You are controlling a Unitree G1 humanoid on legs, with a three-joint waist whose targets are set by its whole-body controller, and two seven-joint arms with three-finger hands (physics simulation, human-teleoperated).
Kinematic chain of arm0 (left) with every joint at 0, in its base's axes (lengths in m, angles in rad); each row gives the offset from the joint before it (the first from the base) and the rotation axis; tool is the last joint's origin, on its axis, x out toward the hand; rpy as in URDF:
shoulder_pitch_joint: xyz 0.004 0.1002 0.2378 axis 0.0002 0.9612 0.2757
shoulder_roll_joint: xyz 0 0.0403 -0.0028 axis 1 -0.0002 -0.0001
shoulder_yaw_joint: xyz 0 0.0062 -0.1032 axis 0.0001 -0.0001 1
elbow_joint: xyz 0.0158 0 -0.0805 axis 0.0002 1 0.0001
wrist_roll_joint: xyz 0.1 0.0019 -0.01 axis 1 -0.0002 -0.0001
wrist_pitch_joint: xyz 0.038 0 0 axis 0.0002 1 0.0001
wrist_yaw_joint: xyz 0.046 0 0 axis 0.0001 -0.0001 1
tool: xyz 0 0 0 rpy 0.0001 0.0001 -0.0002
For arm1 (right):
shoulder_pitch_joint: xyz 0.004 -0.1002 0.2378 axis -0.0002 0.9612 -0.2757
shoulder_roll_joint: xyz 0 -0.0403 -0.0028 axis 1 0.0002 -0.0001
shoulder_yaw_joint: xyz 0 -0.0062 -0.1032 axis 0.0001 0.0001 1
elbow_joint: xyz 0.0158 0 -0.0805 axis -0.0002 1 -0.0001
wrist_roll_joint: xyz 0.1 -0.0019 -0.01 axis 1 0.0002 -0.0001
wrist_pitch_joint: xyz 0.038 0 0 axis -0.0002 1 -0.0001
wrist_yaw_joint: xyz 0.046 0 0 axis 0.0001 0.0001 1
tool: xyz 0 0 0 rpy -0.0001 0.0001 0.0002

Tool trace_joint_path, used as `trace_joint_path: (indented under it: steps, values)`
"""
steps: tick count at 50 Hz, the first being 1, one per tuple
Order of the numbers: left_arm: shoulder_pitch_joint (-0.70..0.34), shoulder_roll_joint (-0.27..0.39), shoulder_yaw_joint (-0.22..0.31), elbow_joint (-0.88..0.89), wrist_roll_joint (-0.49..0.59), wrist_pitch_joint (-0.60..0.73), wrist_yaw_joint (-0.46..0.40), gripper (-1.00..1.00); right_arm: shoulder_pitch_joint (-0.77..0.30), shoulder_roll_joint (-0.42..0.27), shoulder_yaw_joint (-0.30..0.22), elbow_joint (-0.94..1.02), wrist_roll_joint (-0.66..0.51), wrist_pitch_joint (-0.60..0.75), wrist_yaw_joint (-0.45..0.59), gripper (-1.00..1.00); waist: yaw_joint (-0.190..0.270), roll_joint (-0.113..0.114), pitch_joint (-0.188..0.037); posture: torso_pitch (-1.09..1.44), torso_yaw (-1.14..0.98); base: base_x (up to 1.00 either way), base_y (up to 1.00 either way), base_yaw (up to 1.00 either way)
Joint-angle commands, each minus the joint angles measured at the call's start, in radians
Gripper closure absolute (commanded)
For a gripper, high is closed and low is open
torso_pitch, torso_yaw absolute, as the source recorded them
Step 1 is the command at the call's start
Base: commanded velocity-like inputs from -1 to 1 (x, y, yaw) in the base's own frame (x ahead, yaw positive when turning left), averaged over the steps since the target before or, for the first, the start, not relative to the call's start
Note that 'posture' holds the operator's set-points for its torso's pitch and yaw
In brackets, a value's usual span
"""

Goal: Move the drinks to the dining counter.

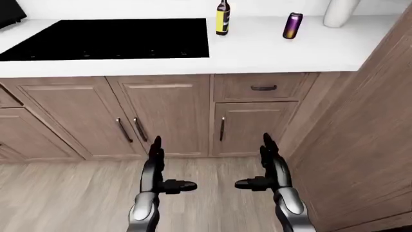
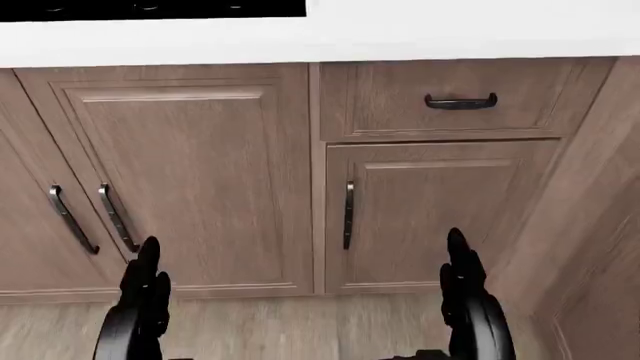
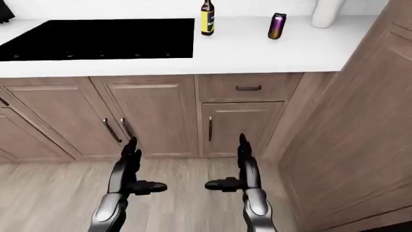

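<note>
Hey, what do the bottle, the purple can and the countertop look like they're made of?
Bottle: probably dark glass, glossy, with a yellow label. Purple can: likely metal, going by its shiny sheen and dark rims. Countertop: smooth matte white, perhaps stone or laminate; the render leaves that open.

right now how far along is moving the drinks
Nothing looks done: the bottle and the purple can stand on the white counter beside the black cooktop. Nothing is in hand; the left robot hand and right robot hand are open, low before the cabinets. Both drinks remain.
</note>
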Motion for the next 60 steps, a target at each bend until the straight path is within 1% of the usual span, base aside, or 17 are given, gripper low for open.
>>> trace_joint_path:
  steps: [1, 3, 5, 7, 13, 26, 33, 34, 37, 40, 43, 44, 46, 51, 56, 58, 60]
  values:
    - [-0.061, 0.01, 0.018, -0.074, -0.003, -0.059, 0.015, -1.0, -0.036, -0.002, 0.004, -0.134, 0.011, -0.019, 0.005, -1.0, -0.002, -0.008, -0.001, 0.0, 0.0, 0.0, 0.0, 0.0]
    - [-0.056, 0.012, 0.016, -0.116, 0.002, -0.025, 0.019, -1.0, -0.032, -0.001, 0.008, -0.167, 0.012, 0.002, 0.006, -1.0, 0.007, -0.002, -0.064, 0.0, 0.0, 0.0, 0.0, 0.0]
    - [-0.048, 0.013, 0.016, -0.151, 0.004, -0.003, 0.017, -1.0, -0.026, 0.0, 0.009, -0.17, 0.01, -0.002, 0.007, -1.0, 0.005, -0.006, -0.02, 0.0, 0.0, 0.0, 0.0, 0.0]
    - [-0.045, 0.015, 0.023, -0.186, 0.002, 0.024, 0.018, -1.0, -0.023, 0.002, 0.009, -0.174, 0.012, -0.003, 0.007, -1.0, 0.005, -0.007, -0.067, 0.0, 0.0, 0.0, 0.0, 0.0]
    - [-0.103, 0.045, 0.063, -0.339, -0.003, 0.196, 0.014, -1.0, -0.05, -0.01, 0.004, -0.287, 0.009, 0.118, 0.012, -1.0, 0.008, -0.003, -0.082, 0.0, 0.0, 0.0, 0.0, 0.0]
    - [-0.498, 0.242, 0.255, -0.565, -0.166, 0.767, 0.082, -1.0, -0.311, -0.125, -0.172, -0.643, 0.108, 0.665, -0.013, -1.0, 0.009, 0.003, -0.09, 0.0, 0.0, 0.0, 0.0, 0.0]
    - [-0.543, 0.326, 0.281, -0.5, -0.218, 0.764, 0.103, -1.0, -0.47, -0.251, -0.31, -0.636, 0.262, 0.811, -0.072, -1.0, 0.008, 0.002, -0.079, 0.0, 0.0, 0.0, 0.0, 0.0]
    - [-0.544, 0.331, 0.283, -0.496, -0.222, 0.762, 0.104, -1.0, -0.483, -0.271, -0.323, -0.636, 0.288, 0.824, -0.082, -1.0, 0.009, 0.005, -0.098, 0.0, 0.0, 0.19, -0.12, 0.0]
    - [-0.559, 0.35, 0.286, -0.5, -0.23, 0.781, 0.114, -1.0, -0.519, -0.323, -0.344, -0.633, 0.35, 0.851, -0.116, -1.0, 0.013, 0.017, -0.047, 0.0, 0.0, 0.28, -0.15, 0.0]
    - [-0.589, 0.377, 0.289, -0.506, -0.234, 0.813, 0.109, -1.0, -0.55, -0.368, -0.359, -0.599, 0.393, 0.852, -0.139, -1.0, 0.019, -0.003, -0.05, 0.0, 0.0, 0.29, -0.16, 0.0]
    - [-0.627, 0.399, 0.298, -0.517, -0.247, 0.852, 0.112, -1.0, -0.581, -0.412, -0.377, -0.59, 0.439, 0.876, -0.166, -1.0, 0.024, -0.075, -0.06, 0.0, 0.0, 0.28, -0.15, 0.0]
    - [-0.635, 0.404, 0.298, -0.515, -0.25, 0.856, 0.113, -1.0, -0.586, -0.421, -0.378, -0.588, 0.453, 0.877, -0.173, -1.0, 0.017, -0.052, -0.053, 0.0, 0.0, 0.29, -0.15, 0.0]
    - [-0.668, 0.417, 0.305, -0.519, -0.265, 0.883, 0.122, -1.0, -0.597, -0.44, -0.382, -0.585, 0.476, 0.881, -0.187, -1.0, 0.021, -0.062, -0.047, 0.0, 0.0, 0.33, -0.15, 0.0]
    - [-0.682, 0.42, 0.287, -0.495, -0.269, 0.864, 0.133, -1.0, -0.614, -0.468, -0.378, -0.594, 0.517, 0.896, -0.216, -1.0, 0.02, -0.021, -0.023, 0.0, 0.0, 0.6, -0.16, 0.0]
    - [-0.69, 0.422, 0.288, -0.504, -0.278, 0.874, 0.137, -1.0, -0.62, -0.479, -0.37, -0.593, 0.535, 0.893, -0.227, -1.0, 0.004, 0.012, -0.038, 0.0, 0.0, 0.61, -0.15, 0.0]
    - [-0.696, 0.43, 0.29, -0.507, -0.281, 0.881, 0.137, -1.0, -0.634, -0.489, -0.373, -0.602, 0.549, 0.913, -0.237, -1.0, -0.005, 0.038, -0.044, 0.0, 0.0, 0.6, -0.16, 0.0]
    - [-0.693, 0.432, 0.289, -0.497, -0.279, 0.869, 0.134, -1.0, -0.64, -0.494, -0.374, -0.608, 0.558, 0.922, -0.244, -1.0, -0.004, 0.094, -0.061, 0.0, 0.0, 0.61, -0.15, 0.0]
